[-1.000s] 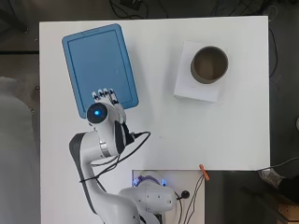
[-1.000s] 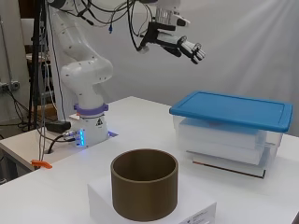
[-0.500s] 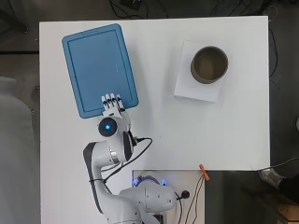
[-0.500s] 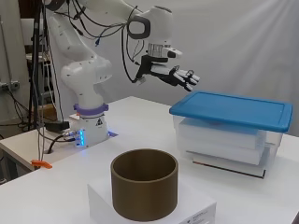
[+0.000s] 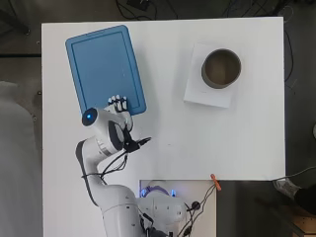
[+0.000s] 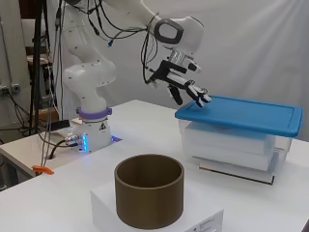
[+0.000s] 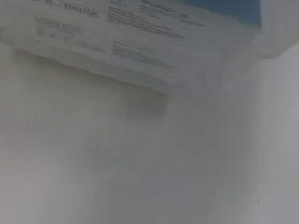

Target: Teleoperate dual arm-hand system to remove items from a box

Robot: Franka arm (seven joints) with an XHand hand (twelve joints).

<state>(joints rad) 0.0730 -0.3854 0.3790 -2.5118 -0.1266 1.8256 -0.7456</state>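
A clear plastic box with a blue lid (image 5: 103, 66) stands at the table's back left; from the side the blue lid (image 6: 246, 113) sits shut on the box body (image 6: 231, 145). My hand (image 6: 186, 84) hovers at the lid's near corner with its fingers stretched out straight, and the fingertips (image 6: 203, 98) are at or just above the lid's edge. From above, the hand (image 5: 120, 105) overlaps the lid's near corner. The wrist view shows the box's clear wall (image 7: 117, 42) with a printed label and a strip of blue lid (image 7: 229, 8), very close.
A brown cylindrical cup (image 5: 221, 68) stands on a white block (image 5: 205, 91) at the table's right; the same cup (image 6: 149, 195) is in the foreground of the side view. An orange clip (image 5: 215, 181) lies at the table's front edge near cables.
The hand has come almost straight down from high above the table to the near corner of the blue lid. Its fingers have stayed stretched out.
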